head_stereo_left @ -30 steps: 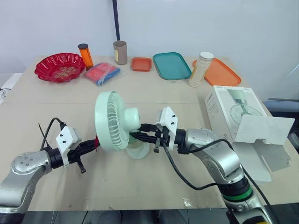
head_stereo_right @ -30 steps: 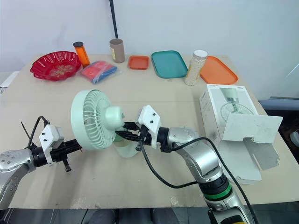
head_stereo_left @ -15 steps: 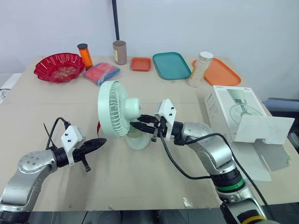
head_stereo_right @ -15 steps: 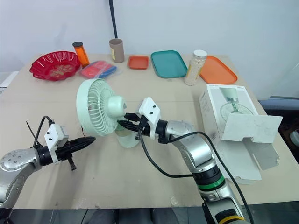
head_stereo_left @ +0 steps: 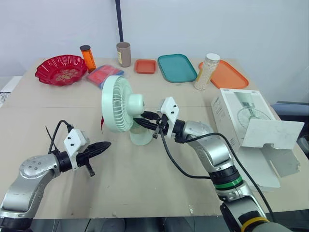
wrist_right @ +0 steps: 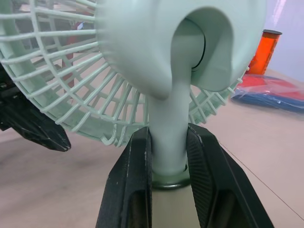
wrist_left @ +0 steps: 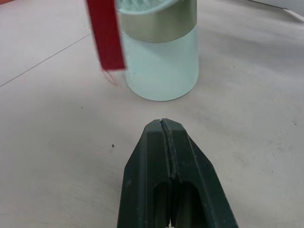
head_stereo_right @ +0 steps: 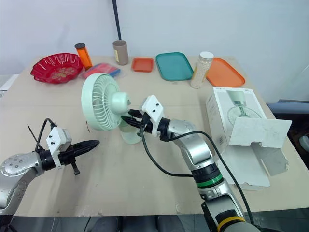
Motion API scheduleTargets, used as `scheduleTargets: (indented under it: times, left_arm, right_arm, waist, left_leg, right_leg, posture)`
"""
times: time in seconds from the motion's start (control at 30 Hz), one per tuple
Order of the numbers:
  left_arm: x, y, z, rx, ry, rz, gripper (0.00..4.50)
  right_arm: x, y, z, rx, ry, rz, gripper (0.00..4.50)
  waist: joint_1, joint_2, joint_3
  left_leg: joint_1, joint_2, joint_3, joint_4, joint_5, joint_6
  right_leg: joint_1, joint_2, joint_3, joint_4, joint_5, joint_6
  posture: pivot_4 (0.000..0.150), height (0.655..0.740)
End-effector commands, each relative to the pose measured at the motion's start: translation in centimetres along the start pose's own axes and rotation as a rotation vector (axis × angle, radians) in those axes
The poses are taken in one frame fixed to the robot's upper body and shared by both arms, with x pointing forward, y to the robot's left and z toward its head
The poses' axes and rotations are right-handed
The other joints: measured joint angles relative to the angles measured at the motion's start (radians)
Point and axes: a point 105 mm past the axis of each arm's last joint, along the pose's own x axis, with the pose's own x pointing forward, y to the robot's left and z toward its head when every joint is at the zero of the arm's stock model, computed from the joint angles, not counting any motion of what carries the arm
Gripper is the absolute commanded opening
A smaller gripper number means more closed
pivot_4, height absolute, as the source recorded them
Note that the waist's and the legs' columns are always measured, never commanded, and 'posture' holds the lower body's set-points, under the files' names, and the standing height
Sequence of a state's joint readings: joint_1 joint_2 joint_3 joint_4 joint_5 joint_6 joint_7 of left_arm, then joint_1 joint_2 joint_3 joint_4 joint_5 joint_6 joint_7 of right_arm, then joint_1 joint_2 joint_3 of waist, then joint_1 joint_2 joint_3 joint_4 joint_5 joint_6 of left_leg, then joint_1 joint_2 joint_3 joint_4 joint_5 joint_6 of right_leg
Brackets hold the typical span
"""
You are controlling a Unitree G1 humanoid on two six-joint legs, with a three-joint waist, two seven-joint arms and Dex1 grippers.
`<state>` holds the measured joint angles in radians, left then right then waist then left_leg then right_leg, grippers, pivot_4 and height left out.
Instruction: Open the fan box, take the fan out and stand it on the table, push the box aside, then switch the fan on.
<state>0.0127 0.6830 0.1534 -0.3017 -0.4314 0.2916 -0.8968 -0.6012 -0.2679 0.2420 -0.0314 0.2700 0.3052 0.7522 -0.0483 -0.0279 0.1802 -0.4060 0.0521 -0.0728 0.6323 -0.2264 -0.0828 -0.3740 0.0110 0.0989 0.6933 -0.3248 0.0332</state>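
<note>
- Your right hand (head_stereo_left: 145,121) is clamped on the fan (head_stereo_left: 117,103). One finger sits on each side of the slim neck (wrist_right: 168,118), just under the motor housing. That is the one narrow part the fingers can get around, and holding it high keeps the heavy head from tipping.
- The fan stands upright near the middle of the worktop (head_stereo_left: 145,188). Its round base (head_stereo_left: 141,137) is flat on the surface and the grille faces your left. It looks set down already, and the grip is sliding it back, away from the near edge.
- Your left hand (head_stereo_left: 107,144) has its fingers pressed together and holds nothing. It hangs low over the worktop, pointed at the base, near it but not touching. A closed tip like that suits poking a button better than grasping.
- A red tag (wrist_left: 107,33) dangles from the fan in front of the base, on the side your left hand faces. It could catch the tip on the way in.
- Where the switch sits cannot be made out, so find it before you press.
- The box (head_stereo_left: 241,113) lies on your right, well apart from the fan, with its flap (head_stereo_left: 273,134) hanging open toward the near edge. It seems far enough aside not to hinder either arm.
</note>
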Motion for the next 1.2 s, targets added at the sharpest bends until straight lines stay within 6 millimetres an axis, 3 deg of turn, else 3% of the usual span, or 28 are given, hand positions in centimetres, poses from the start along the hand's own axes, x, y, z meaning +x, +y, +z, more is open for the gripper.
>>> scheduleTargets:
  times: [0.03, 0.57, 1.2]
  left_arm:
    - [0.1, -0.3, 0.7, 0.026, -0.022, -0.009, 0.05]
    - [0.5, -0.2, 0.4, 0.025, -0.027, -0.024, 0.05]
    - [0.8, -0.3, 0.5, 0.029, -0.035, -0.025, 0.05]
  right_arm:
    - [-0.5, -0.6, 1.7, -0.055, -0.073, -0.018, 0.91]
    - [-1.8, -0.2, -0.2, -0.027, -0.001, -0.037, 0.91]
    - [-2.0, -0.2, -0.1, -0.023, 0.005, -0.048, 0.91]
  waist:
    - [0.000, 0.000, 0.000]
    - [0.000, 0.000, 0.000]
    - [0.000, 0.000, 0.000]
  left_leg:
    - [0.000, 0.000, 0.000, 0.000, 0.000, 0.000]
    - [0.001, 0.000, 0.000, 0.000, 0.000, 0.000]
    - [0.001, 0.000, 0.000, 0.000, 0.000, 0.000]
  right_leg:
    - [0.000, 0.000, 0.000, 0.000, 0.000, 0.000]
    - [0.000, 0.000, 0.000, 0.002, 0.000, 0.000]
    - [0.000, 0.000, 0.000, 0.002, 0.000, 0.000]
  posture:
    - [0.150, 0.7400]
    - [0.150, 0.7400]
    - [0.150, 0.7400]
